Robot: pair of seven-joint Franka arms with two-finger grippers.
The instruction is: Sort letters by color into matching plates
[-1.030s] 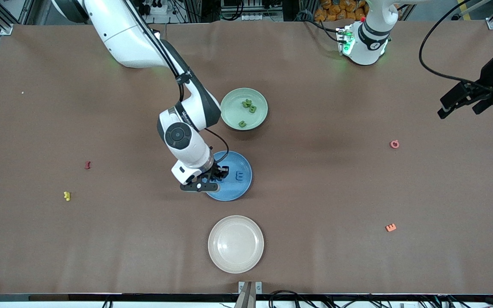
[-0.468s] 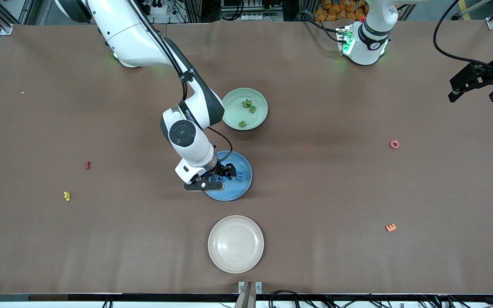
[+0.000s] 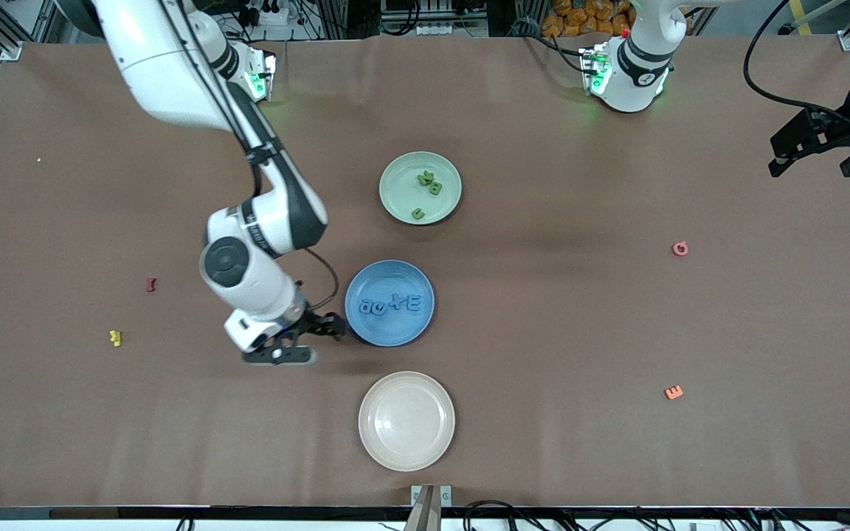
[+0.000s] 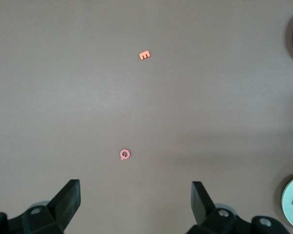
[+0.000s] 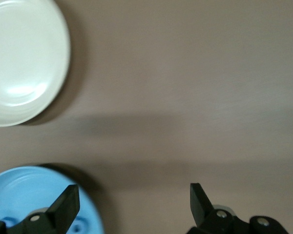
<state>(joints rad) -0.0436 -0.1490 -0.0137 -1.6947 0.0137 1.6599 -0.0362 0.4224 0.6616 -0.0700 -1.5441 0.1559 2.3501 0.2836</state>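
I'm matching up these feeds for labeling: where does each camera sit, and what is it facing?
Front view: high across the table, facing both arms; shows the right gripper beside the blue plate.
Left wrist view: looks down past open fingers at the pink letter and the orange letter.
Right wrist view: looks down past open fingers; shares the blue plate and the beige plate with the front view.

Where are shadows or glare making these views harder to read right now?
Front view: even light, a soft shadow under the right gripper beside the blue plate; blue letters barely contrast. Right wrist view: a glossy highlight on the beige plate and a broad arm shadow across the table. Left wrist view: dim but even, pink letter clear.
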